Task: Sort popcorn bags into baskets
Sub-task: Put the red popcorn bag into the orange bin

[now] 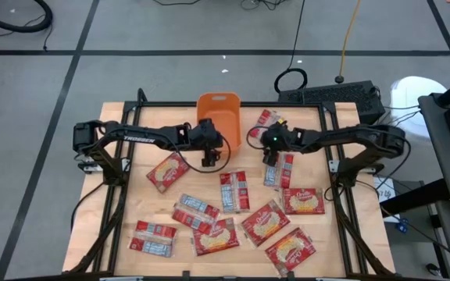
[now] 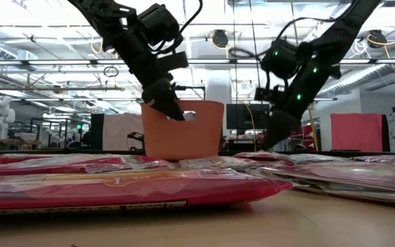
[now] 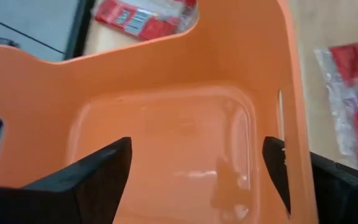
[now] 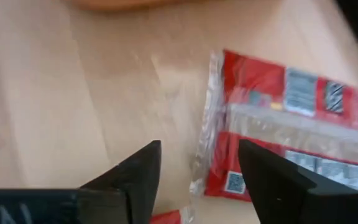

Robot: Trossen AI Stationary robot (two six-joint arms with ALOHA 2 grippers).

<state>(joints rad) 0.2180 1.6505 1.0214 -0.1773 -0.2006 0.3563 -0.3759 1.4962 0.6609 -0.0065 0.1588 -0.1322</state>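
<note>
Popcorn bags [image 1: 268, 221], flat red packets with cream labels or grey-blue print, lie scattered on the wooden table [image 1: 116, 211]. Small orange plastic basket [image 1: 218, 114] sits at the far middle. Left gripper [image 1: 208, 158] hangs at its near rim, fingers [image 3: 95, 174] spread, holding nothing. Right gripper [image 1: 270, 158] hovers over a packet [image 4: 291, 146], jaws apart.

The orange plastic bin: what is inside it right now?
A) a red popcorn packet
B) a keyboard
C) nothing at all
C. The left wrist view looks straight into the orange plastic bin past the open left gripper and shows only its bare orange floor.
</note>
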